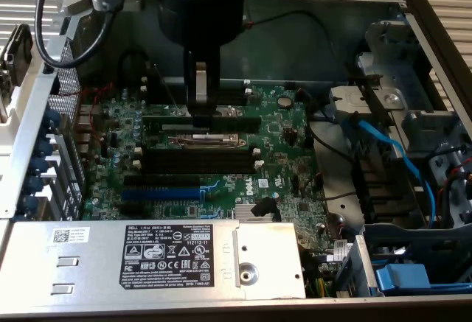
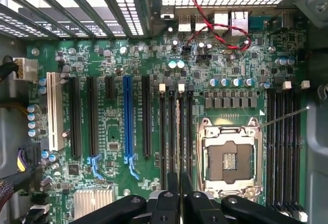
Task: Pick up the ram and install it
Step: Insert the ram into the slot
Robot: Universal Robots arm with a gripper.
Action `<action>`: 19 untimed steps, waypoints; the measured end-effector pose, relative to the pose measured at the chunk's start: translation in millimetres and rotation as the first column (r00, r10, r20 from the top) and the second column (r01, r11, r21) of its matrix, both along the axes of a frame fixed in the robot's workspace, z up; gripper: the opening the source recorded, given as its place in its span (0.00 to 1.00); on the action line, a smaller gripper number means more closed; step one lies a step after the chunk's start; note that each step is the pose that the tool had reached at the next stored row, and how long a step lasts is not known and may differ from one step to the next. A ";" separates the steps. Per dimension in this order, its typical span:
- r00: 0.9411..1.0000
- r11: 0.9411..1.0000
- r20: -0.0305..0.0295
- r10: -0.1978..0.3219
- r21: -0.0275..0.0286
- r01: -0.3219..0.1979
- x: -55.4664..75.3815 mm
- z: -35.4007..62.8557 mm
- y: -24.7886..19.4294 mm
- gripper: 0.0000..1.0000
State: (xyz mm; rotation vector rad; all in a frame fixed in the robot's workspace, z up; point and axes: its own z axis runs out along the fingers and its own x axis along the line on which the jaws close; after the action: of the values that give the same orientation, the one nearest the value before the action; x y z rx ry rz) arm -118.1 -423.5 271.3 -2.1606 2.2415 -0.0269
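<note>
"Gripper first: how do its fingers stand?"

"Narrow, drawn in on the ram, a long, thin, flat dark-green circuit-board stick. In the wrist view the two black fingers sit close together, and the ram runs out edge-on between them."

"Where is the ram, then?"

"One stick, held level over the green motherboard, lengthwise in line with the long black plastic slots. In the exterior view it hangs across the middle of the silver processor socket. In the wrist view its edge lies over the group of four slots beside that socket. Which of the four it is over, and whether it touches one, I cannot tell."

"How many slots altogether?"

"Eight black ones with white end clips: four under the gripper and four more on the socket's other side, with the one socket between them. Past the first four come one blue slot, one white slot and four black expansion slots, one of them short."

"And around the board?"

"One finned silver heat sink lies toward the exterior view's right of the blue slot. One grey metal box with a black label sits along the near edge. One light-blue cable runs toward the exterior view's right. One twisted red-and-black wire lies by the rear ports."
</note>
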 end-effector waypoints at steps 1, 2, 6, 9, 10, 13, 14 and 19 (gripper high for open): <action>1.000 1.000 0.000 0.000 0.000 0.000 0.0 -0.7 -0.5 0.13; 1.000 1.000 0.000 0.000 0.000 0.000 -0.1 -1.2 -1.3 0.13; 1.000 1.000 0.000 0.000 0.000 0.000 0.1 -2.5 -6.3 0.13; 1.000 1.000 -0.001 0.000 -0.001 0.000 0.9 -4.0 -6.2 0.13; 1.000 1.000 -0.001 0.000 -0.001 0.000 1.0 -4.7 -6.2 0.13; 1.000 1.000 -0.002 0.000 -0.002 0.000 1.0 -6.2 -6.3 0.13; 1.000 1.000 -0.004 0.000 -0.002 0.000 1.1 -6.4 -6.2 0.13; 1.000 1.000 -0.031 0.000 -0.009 0.000 2.3 -7.5 -5.9 0.13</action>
State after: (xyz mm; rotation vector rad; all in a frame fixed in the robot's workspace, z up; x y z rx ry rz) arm -115.8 -429.4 263.8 -2.1804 2.2627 -0.0028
